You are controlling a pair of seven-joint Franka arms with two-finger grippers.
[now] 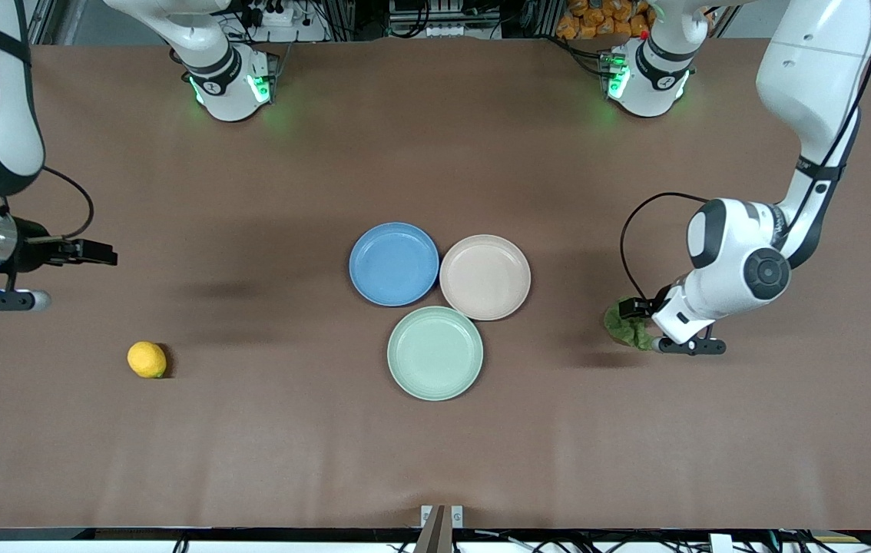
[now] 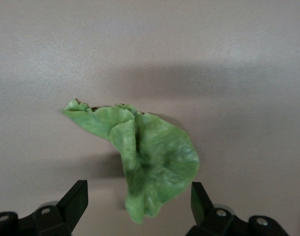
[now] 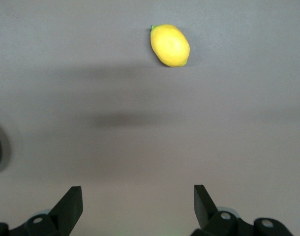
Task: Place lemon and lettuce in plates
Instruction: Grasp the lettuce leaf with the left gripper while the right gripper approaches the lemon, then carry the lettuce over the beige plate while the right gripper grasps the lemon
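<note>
The right gripper (image 1: 86, 252) hangs with its fingers (image 3: 71, 204) spread wide and holding nothing, over bare table (image 1: 266, 461) at the right arm's end. The lemon (image 1: 147, 359) lies on the table near this gripper, apart from it and nearer the front camera. Between the two grippers sit the blue plate (image 1: 394, 263) and the beige-pink plate (image 1: 485, 276), touching, both empty. The left gripper (image 1: 639, 315) is low over the lettuce (image 1: 627, 326), its fingers (image 2: 74, 201) spread wide on either side of the leaf, which lies on the table toward the left arm's end.
</note>
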